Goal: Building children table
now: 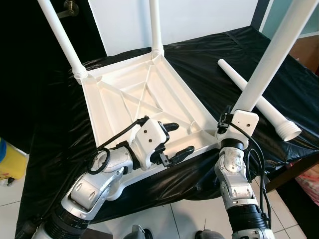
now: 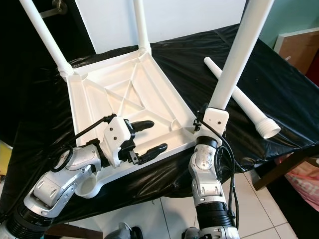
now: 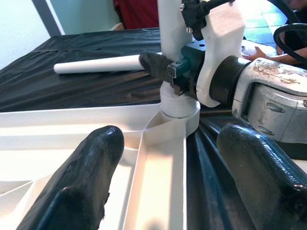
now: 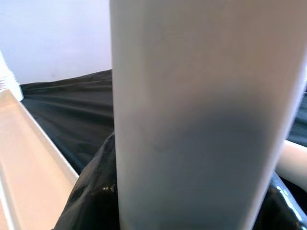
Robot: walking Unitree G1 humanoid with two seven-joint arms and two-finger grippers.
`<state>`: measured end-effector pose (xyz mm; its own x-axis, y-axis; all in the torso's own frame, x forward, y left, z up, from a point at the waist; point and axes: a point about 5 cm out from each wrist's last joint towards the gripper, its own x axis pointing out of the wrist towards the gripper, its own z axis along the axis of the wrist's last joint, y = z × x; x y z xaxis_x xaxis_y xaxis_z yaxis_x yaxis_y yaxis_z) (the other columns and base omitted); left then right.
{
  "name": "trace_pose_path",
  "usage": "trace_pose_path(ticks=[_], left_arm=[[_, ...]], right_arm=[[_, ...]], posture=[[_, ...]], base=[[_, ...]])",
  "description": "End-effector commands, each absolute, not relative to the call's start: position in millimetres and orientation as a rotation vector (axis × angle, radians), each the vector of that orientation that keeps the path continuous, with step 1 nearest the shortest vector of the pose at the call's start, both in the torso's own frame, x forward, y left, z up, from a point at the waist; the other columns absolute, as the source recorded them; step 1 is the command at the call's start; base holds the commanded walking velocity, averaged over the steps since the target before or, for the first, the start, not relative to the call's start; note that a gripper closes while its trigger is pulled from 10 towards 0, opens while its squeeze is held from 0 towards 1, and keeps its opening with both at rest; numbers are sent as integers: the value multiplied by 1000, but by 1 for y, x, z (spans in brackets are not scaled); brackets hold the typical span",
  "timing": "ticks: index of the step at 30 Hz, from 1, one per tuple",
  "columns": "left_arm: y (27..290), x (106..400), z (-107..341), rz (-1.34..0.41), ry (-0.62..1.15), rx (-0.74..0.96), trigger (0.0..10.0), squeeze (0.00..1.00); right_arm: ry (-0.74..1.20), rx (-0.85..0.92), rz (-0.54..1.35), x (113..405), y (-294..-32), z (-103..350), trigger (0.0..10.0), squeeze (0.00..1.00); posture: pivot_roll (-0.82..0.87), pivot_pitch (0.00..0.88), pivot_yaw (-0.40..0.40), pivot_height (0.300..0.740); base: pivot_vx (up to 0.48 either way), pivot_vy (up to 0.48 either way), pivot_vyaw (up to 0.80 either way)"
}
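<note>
Right gripper: clamping the third leg low on its shaft, just above the near right corner socket of the upturned white tabletop. In the right wrist view the white shaft is sitting between the black fingers. This leg is rising steeply from the socket and leaning a little away to the right, so its long axis is running nearly upright; seating or twisting it home appears to be the step in hand.

Left gripper: hovering with fingers apart over the ribbed underside near the front edge, pointing across toward the right corner, holding nothing. One finger is lying over the white rib, the other just off the rim above the black sheet.

Tabletop: lying underside up on the black-covered table, two legs already standing in the far corners, far left leg and far right leg.

Fourth leg: lying loose on the table, to the right of the tabletop and beyond the right gripper, long axis running from far-left to near-right, flared threaded end nearest the table's right edge. It is lying nearer the right arm, which is occupied; the near left corner, where it is likely to go, sits beneath the left arm.
</note>
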<state>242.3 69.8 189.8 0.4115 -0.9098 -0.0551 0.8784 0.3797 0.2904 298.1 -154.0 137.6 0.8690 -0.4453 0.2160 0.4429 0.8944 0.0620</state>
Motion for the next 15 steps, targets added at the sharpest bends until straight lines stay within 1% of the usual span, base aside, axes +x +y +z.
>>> trace_pose_path(ticks=[1,3,6,15], left_arm=[[70,240,191,-1191,-118,312,10000,0],[71,240,191,-1191,-118,313,10000,0],[70,240,192,-1193,-119,314,10000,0],[69,240,192,-1195,-120,314,10000,0]], right_arm=[[8,-31,-627,283,-185,89,10000,0],[-3,-30,-687,283,-190,90,10000,0],[0,-25,-698,283,-190,89,10000,0],[-16,-35,-675,286,-186,90,10000,0]], posture=[[-46,110,82,740],[-47,108,83,740],[-47,105,83,740],[-49,98,81,740]], base=[[0,0,0],[0,0,0],[0,0,0],[0,0,0]])
